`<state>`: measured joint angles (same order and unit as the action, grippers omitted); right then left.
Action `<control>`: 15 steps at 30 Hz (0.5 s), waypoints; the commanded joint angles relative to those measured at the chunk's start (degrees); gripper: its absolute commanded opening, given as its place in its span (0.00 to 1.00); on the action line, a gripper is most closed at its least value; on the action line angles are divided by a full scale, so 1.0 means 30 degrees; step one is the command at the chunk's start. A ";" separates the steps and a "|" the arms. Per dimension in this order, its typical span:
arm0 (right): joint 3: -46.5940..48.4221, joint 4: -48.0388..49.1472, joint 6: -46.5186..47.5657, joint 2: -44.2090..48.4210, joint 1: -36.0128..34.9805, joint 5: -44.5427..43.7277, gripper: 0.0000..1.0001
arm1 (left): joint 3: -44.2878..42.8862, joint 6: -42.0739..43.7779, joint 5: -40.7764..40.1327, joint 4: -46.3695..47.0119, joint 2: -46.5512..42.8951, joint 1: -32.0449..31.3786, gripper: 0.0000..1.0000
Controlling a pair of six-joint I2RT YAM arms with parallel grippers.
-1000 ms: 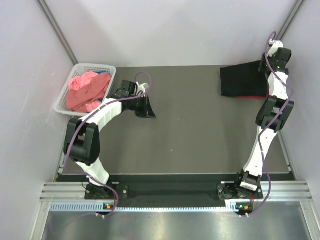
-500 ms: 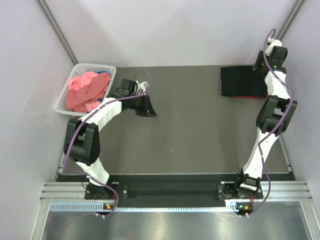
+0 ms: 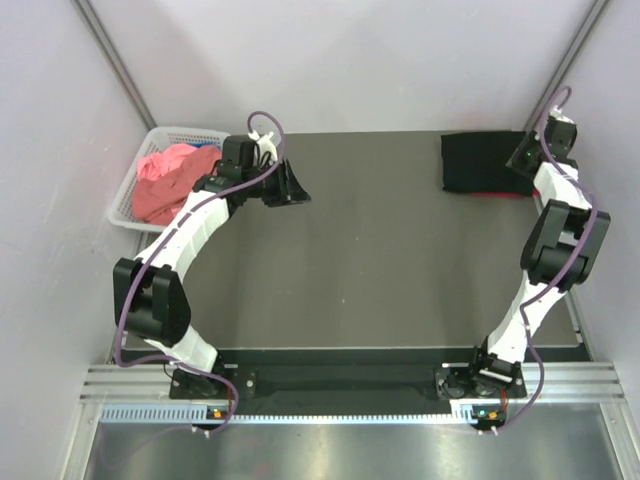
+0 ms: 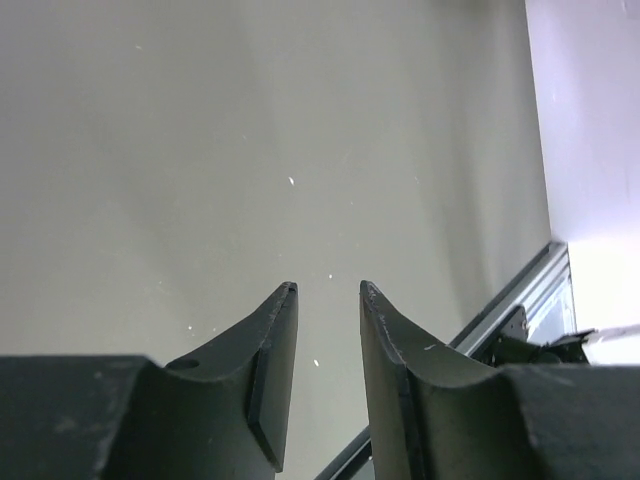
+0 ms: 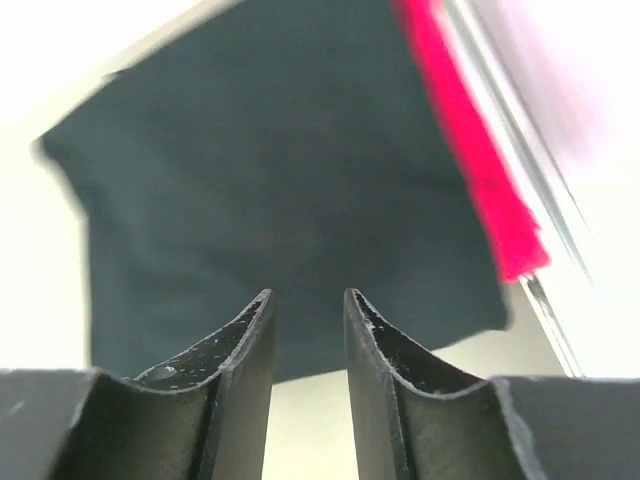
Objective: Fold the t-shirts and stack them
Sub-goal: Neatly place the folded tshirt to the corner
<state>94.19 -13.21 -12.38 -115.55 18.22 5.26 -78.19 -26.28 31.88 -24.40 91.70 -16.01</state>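
A folded black t-shirt (image 3: 482, 164) lies at the back right of the table, on top of a crimson red t-shirt whose edge (image 3: 508, 194) shows at its near side. In the right wrist view the black shirt (image 5: 270, 180) fills the middle and the red edge (image 5: 480, 170) runs along its right. My right gripper (image 3: 522, 158) (image 5: 308, 295) hovers at the black shirt's right side, slightly open and empty. Salmon pink shirts (image 3: 168, 183) and a bit of blue cloth (image 3: 206, 150) lie crumpled in the basket. My left gripper (image 3: 294, 190) (image 4: 327, 290) is slightly open and empty over bare table, right of the basket.
The white lattice basket (image 3: 132, 187) stands at the back left against the left wall. Walls close in the left, back and right sides. A metal rail (image 4: 520, 300) runs along the table's edge in the left wrist view.
My left arm has swung toward the back, bringing its gripper farther back beside the basket. My right wrist has shifted toward the front at the black shirt's edge.
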 commanded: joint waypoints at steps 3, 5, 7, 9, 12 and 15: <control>0.0506 0.1033 -0.4101 -0.1882 0.1719 -0.0375 0.33 | 0.0340 -0.0584 -0.0752 0.0370 -0.0888 0.0093 0.36; 0.0827 0.1297 -0.4222 -0.2758 0.2012 -0.0492 0.30 | 0.0604 -0.0614 -0.1162 0.0372 -0.0977 0.0093 0.37; 0.1061 0.1533 -0.4223 -0.3201 0.2275 -0.0667 0.28 | 0.0605 -0.0527 -0.1658 0.0109 -0.0919 0.0093 0.37; 0.1151 0.1620 -0.4135 -0.3641 0.2452 -0.1222 0.26 | 0.0313 -0.0263 -0.2128 -0.0535 -0.0831 0.0122 0.36; 0.1386 0.1883 -0.4309 -0.4052 0.2978 -0.0876 0.24 | 0.0079 -0.0058 -0.3007 -0.0977 -0.0859 0.0268 0.37; 0.1532 0.1768 -0.3989 -0.3791 0.3273 -0.1020 0.24 | 0.0195 -0.0087 -0.3389 -0.1006 -0.1064 0.0473 0.37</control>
<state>95.42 -11.05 -23.40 -127.17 25.71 4.19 -76.93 -27.27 24.36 -27.22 91.22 -15.33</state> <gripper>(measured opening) 0.239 0.366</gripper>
